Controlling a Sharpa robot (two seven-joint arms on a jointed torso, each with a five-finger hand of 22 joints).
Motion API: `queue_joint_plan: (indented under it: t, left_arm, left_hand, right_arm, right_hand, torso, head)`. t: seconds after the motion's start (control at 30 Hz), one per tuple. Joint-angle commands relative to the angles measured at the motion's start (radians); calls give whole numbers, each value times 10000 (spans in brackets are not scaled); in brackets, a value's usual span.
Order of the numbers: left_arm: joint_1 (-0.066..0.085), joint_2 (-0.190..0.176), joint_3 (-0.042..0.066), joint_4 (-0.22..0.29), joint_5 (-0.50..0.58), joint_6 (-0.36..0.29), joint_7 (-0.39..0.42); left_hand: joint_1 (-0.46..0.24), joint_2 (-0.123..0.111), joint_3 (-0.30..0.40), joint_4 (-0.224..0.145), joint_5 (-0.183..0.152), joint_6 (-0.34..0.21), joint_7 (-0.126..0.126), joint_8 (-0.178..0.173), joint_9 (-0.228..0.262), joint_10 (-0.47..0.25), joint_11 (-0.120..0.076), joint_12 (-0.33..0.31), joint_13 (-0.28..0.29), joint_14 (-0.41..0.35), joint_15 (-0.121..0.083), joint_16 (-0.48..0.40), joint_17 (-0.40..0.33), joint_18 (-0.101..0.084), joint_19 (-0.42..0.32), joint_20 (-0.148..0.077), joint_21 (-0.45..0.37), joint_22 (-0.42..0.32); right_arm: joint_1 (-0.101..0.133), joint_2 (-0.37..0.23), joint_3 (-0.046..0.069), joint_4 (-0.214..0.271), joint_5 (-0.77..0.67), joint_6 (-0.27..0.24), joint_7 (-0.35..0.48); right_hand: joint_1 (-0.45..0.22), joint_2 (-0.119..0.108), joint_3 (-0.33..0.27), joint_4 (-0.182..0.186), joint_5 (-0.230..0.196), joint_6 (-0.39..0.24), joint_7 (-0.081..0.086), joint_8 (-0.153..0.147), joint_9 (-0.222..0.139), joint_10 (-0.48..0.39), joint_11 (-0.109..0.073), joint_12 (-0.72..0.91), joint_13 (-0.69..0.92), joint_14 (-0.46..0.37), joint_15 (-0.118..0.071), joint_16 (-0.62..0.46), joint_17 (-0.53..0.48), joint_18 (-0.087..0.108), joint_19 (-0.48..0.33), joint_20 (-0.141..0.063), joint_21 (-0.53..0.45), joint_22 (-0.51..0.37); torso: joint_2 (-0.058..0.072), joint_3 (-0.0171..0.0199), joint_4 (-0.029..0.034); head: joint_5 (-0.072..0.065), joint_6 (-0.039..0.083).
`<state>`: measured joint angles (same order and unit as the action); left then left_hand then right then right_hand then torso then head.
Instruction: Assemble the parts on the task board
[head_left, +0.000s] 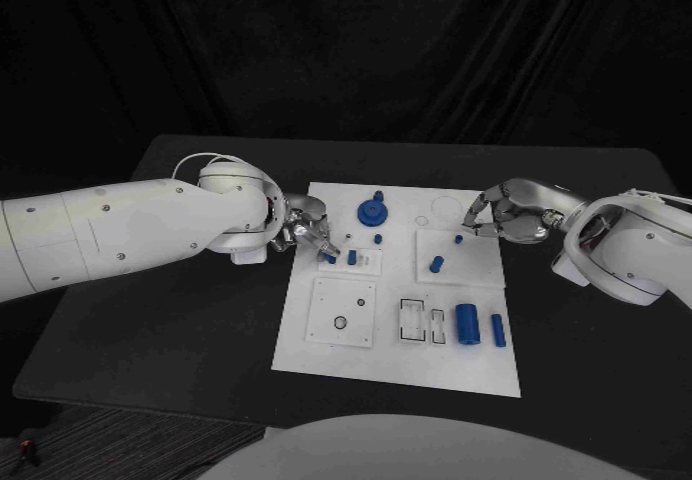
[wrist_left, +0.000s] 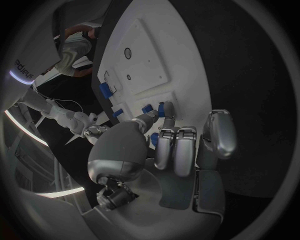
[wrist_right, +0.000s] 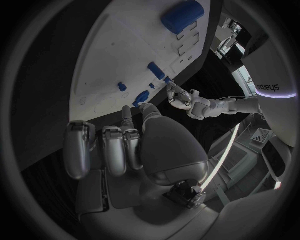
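The white task board (head_left: 397, 345) lies mid-table. My left hand (head_left: 306, 235) reaches over its left edge, and its thumb and a finger hover over a small blue peg (head_left: 330, 259) (wrist_left: 164, 106) standing beside a second peg (head_left: 352, 257) (wrist_left: 147, 108). My right hand (head_left: 498, 218) hovers over the board's far right, with curled fingertips (wrist_right: 147, 107) above another small blue peg (head_left: 459, 239) (wrist_right: 141, 97) at a square plate. A blue gear (head_left: 374, 211) sits at the far middle. A short blue piece (head_left: 436, 264) stands close to the right hand.
A thick blue cylinder (head_left: 467, 322) and a slim blue rod (head_left: 498, 329) lie at the board's near right, beside outlined slots (head_left: 414, 320). A square plate with holes (head_left: 343, 311) sits near left. Black table (head_left: 173, 330) surrounds the board.
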<state>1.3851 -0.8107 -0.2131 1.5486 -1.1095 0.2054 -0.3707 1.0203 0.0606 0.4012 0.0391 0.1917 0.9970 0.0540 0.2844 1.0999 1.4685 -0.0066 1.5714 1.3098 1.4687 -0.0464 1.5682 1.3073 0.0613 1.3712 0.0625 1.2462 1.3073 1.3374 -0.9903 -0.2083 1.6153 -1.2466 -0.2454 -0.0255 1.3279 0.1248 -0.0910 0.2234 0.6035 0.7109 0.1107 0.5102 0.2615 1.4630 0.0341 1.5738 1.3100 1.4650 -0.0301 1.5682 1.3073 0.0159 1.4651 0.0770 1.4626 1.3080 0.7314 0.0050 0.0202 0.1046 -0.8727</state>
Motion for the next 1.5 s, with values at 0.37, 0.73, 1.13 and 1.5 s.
queue_joint_plan:
  t: [0.37, 0.73, 1.13, 1.5]
  left_arm:
    - [-37, 30, 0, -15, -59, 277, 73]
    - [-39, 16, 0, -48, -59, 282, 84]
    - [-39, -48, 1, 10, -59, 207, 113]
    - [-39, -113, 2, 61, -59, 245, 120]
  left_hand:
    - [-1569, -199, -1896, 1834, -1408, -197, 132, -96, -285, 1023, 123, -6, 2610, 1021, 81, 26, 2635, 163, -41, 100, -179, 1600]
    - [-1986, 10, -2500, 2482, -1419, -195, 139, 119, -69, 1023, 140, -6, 2610, 1021, 98, 26, 2635, 161, -40, 124, -170, 1607]
    - [-1599, 508, -2670, 2394, -73, -494, 74, 704, 715, 1023, 90, -6, 2610, 1021, 59, 26, 2635, 168, -46, 94, -189, 1602]
    - [-1114, 633, -2362, 2268, 1532, -596, 50, 670, 769, 1023, 67, -6, 2610, 1021, 43, 26, 2635, 169, -56, 81, -201, 1600]
  right_arm:
    - [-28, 8, 6, -19, -14, 50, -199]
    - [-35, 11, 6, -30, -14, 69, -205]
    - [-47, 16, 6, -53, -14, 85, -207]
    - [-49, 15, 6, -56, -14, 92, -214]
  right_hand:
    - [94, 14, 19, -40, 58, 84, 21, -48, -19, 1078, -52, -30, 2608, 1058, -31, 26, 2635, 161, 350, 0, -65, 2203]
    - [101, 12, 26, -47, 58, 88, 22, -48, -20, 1078, -49, -30, 2608, 1058, -30, 26, 2635, 162, 345, 0, -73, 2200]
    - [125, 11, 53, -69, 72, 92, 24, -54, -26, 1078, -46, -30, 2608, 1058, -27, 26, 2635, 168, 332, 1, -96, 2192]
    - [170, -33, 189, -140, 417, 113, 41, -93, -68, 1078, -32, -30, 2608, 1058, -16, 26, 2635, 179, 307, 10, -144, 2177]
  torso:
    - [1, 2, 5]
    - [3, 1, -4]
    - [3, -1, 6]
    - [-7, 6, 3]
  head:
    - [-4, 1]
    - [-2, 1]
    - [-19, 1]
    - [-26, 1]
